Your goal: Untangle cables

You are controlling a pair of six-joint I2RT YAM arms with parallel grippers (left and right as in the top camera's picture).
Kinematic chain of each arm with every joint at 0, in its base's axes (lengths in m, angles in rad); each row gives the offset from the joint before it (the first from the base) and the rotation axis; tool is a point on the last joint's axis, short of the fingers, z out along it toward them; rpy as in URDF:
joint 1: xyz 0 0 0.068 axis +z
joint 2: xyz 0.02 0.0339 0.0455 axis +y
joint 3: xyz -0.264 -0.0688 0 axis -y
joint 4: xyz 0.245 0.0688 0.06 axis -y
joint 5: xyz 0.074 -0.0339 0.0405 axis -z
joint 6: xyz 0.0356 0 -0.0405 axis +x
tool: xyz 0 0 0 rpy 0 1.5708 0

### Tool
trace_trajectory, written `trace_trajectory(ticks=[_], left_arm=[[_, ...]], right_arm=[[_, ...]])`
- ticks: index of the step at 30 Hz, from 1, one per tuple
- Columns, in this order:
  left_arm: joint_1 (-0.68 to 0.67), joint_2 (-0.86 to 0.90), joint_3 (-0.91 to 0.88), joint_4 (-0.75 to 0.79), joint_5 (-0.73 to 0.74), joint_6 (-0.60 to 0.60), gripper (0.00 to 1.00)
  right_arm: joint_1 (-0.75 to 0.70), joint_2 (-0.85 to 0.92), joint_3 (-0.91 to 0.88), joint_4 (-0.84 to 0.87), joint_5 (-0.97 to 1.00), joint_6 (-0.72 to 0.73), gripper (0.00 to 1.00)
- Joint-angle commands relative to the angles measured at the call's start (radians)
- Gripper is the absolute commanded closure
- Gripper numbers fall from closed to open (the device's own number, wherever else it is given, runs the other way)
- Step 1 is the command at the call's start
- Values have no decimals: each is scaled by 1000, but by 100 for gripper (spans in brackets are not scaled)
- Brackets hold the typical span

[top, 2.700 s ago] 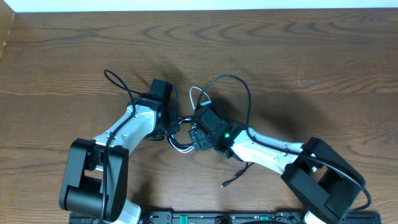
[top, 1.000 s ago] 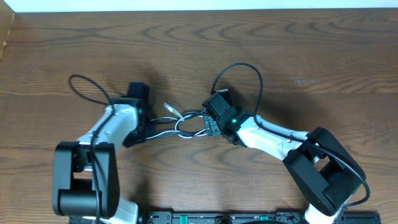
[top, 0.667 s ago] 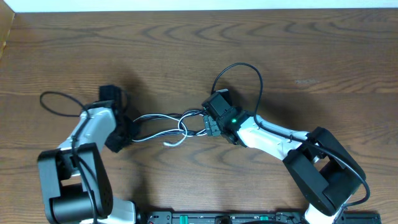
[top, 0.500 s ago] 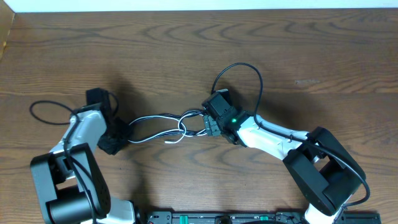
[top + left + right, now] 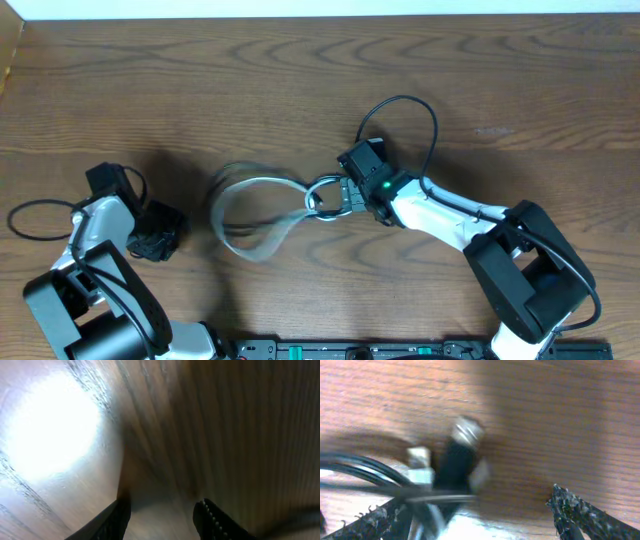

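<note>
The left arm sits folded at the lower left of the overhead frame, its left gripper pointing right with jaws parted. The right arm stretches from lower right toward centre, and the right gripper has its jaws spread wide.

The brown wood-grain table bears blurred loops of cables near its middle, one arm base and another arm base flanking the cables, and a black rail below the cables at the near edge.
</note>
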Motion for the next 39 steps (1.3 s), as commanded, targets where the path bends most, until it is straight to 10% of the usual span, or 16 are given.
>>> trace_trajectory(ticks=[1, 6, 11, 15, 29, 39], left_arm=[[20, 86, -85, 8, -86, -5, 52], [26, 86, -85, 13, -32, 24, 49], [5, 83, -84, 65, 425, 426, 49], [-66, 50, -70, 64, 448, 461, 46], [-555, -14, 63, 257, -95, 449, 43], [-637, 21, 61, 359, -286, 449, 43]], right_arm=[[-25, 106, -91, -66, 21, 21, 15], [-25, 106, -91, -63, 33, 32, 15], [-24, 106, -91, -45, -4, 32, 15], [-23, 106, -91, -29, -32, 32, 15], [-23, 106, -91, -22, -50, 32, 15], [-23, 106, -91, -17, -61, 32, 15]])
